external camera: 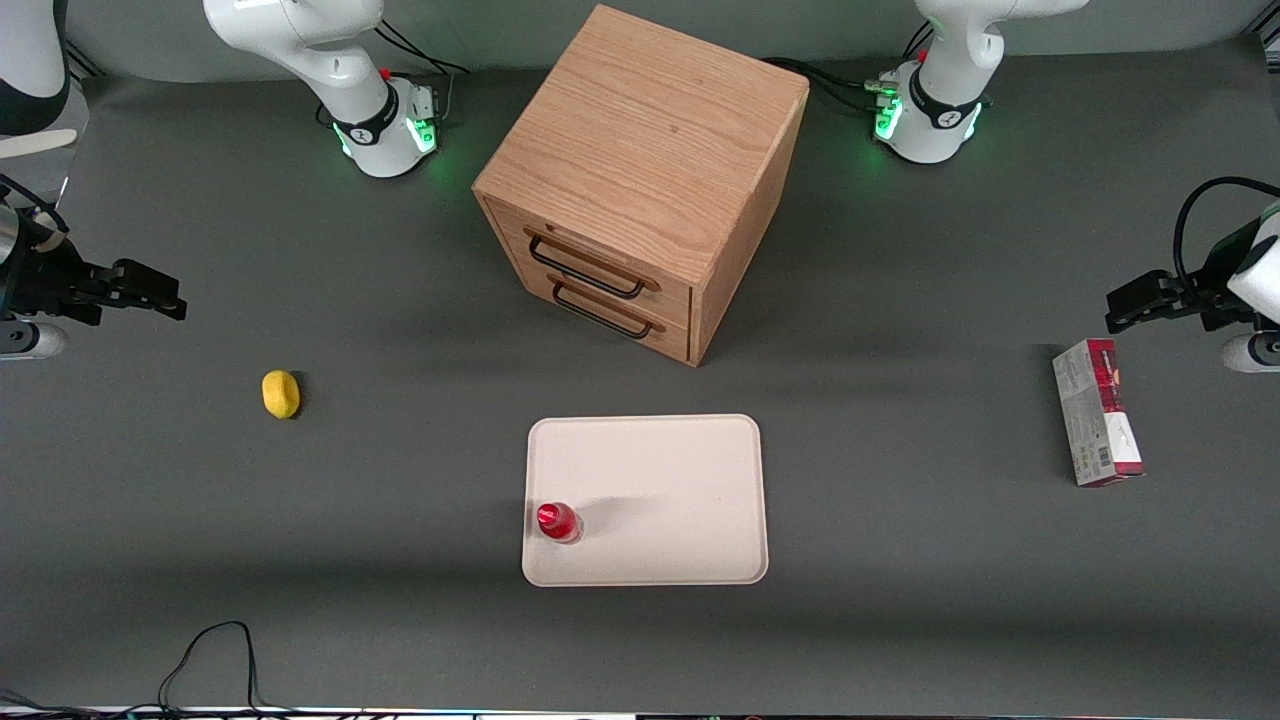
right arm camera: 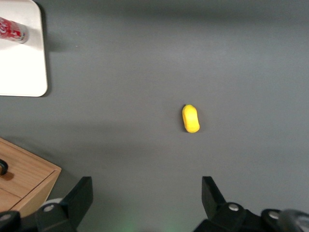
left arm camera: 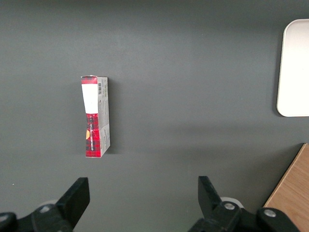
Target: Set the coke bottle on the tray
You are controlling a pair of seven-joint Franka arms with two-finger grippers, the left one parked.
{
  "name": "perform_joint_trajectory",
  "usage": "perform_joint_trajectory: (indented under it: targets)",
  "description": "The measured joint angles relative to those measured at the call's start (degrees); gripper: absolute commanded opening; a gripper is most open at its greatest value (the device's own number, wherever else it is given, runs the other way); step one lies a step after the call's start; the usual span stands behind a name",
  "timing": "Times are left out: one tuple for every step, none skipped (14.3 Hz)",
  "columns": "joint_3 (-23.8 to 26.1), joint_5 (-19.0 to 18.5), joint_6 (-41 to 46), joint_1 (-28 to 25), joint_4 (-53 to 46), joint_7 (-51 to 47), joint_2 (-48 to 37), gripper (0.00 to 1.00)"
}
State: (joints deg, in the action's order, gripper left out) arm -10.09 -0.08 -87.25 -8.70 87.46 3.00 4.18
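One coke bottle [external camera: 558,522] is shown upright on the tray [external camera: 660,470], at its near corner. The gripper [right arm camera: 147,200], wide open and empty, is parked well apart. The bottle is judged light, rigid and slippery, best grasped mid-body.

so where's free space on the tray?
Most of the tray is bare; only the coke bottle stands upright at its near corner, toward the working arm. The open pincer hovers clear, past the lemon.
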Motion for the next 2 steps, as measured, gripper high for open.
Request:
perform_joint_trajectory:
  targets:
    - [0.0, 0.1, 0.0, 0.0, 0.0, 0.0, 0.0, 1.0]
    - [0.0, 0.1, 0.1, 0.0, 0.0, 0.0, 0.0, 1.0]
